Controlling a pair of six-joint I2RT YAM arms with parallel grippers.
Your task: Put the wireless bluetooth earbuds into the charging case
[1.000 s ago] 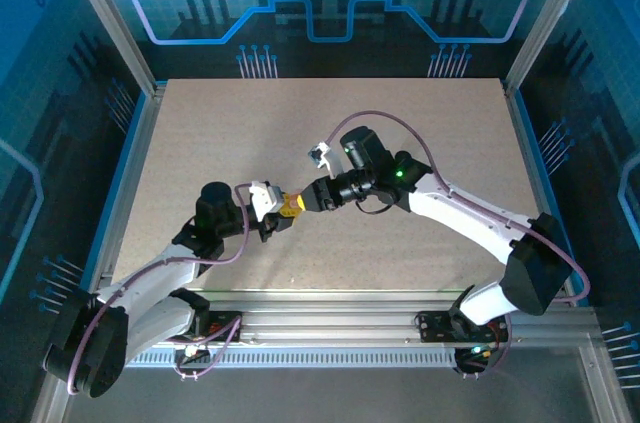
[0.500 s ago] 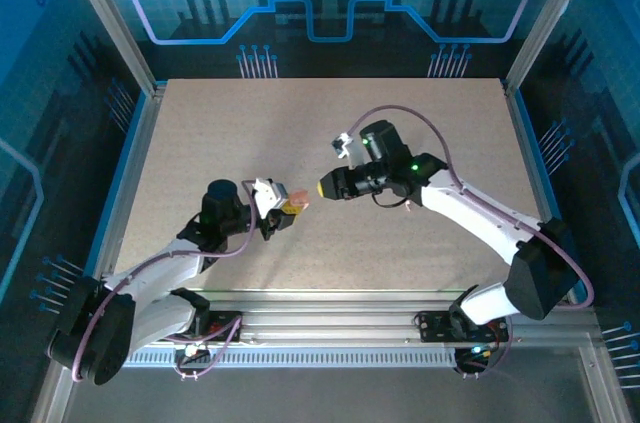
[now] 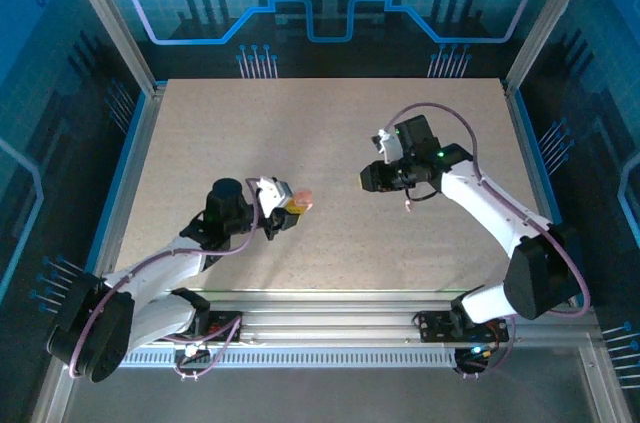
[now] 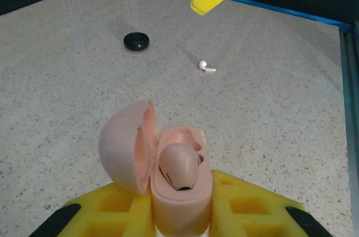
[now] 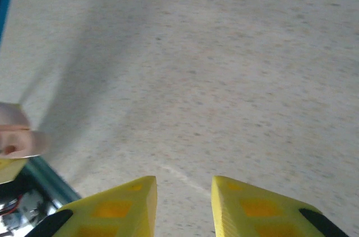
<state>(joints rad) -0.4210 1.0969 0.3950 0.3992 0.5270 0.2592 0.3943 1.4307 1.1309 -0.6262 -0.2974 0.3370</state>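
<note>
Earbuds are lying in two places on this bench. Nearest to the arm bases, the left gripper (image 4: 180, 221) is clamping its yellow fingers (image 4: 115, 214) around the lower half of a pink charging case (image 4: 178, 200), holding it upright above the table (image 3: 330, 123). The lid of the case is hanging open to the left on its hinge. One pale earbud (image 4: 178, 167) is sitting in the case's left socket with its rounded head up. In the overhead view that same left gripper (image 3: 283, 209) is pointing toward the middle of the board, the case (image 3: 300, 203) showing as a pink speck at its tip.

Across from it, well apart, the right gripper (image 3: 368, 178) is hovering over bare board. Its wrist camera is showing the right gripper (image 5: 184, 200) with its two yellow fingers parted by a narrow gap and nothing between them.

Farther out in the left wrist view, a loose whitish earbud (image 4: 206, 66) is lying on its side on the speckled surface. Beyond it and to the left, a round black puck (image 4: 136, 41) is resting flat, apart from the earbud.
</note>
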